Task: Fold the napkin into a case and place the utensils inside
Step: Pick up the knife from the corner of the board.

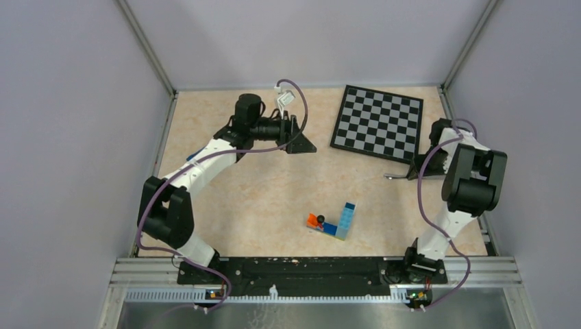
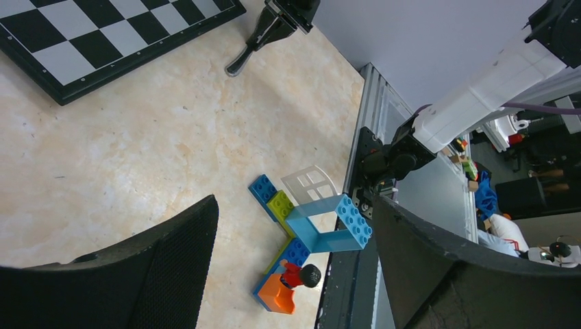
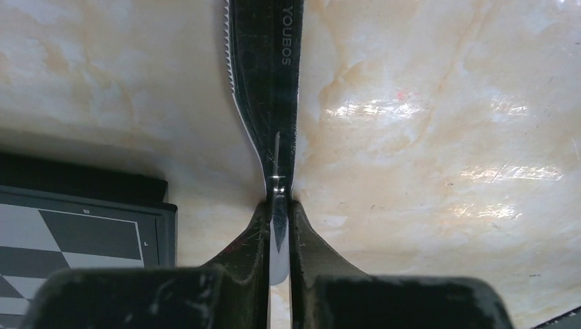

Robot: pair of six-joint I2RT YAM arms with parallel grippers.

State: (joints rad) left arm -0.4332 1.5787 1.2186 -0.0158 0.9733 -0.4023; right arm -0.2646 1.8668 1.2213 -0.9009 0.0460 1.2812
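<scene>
The slim silver-grey table knife (image 3: 264, 82) is seen to be polished metal — smooth and mirror-like. The beige marbled tabletop (image 3: 425, 137) is shown glossy, with glare patches. The black-and-grey chequered board (image 1: 379, 122) looks matt; the coloured toy bricks (image 2: 354, 221) are moulded in shiny plastic.

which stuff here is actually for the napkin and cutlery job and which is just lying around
For the job:
slim silver-grey metal table knife, pinched in the right gripper

Just lying about:
black-and-grey chessboard
colourful toy-brick build with a small figure
</scene>
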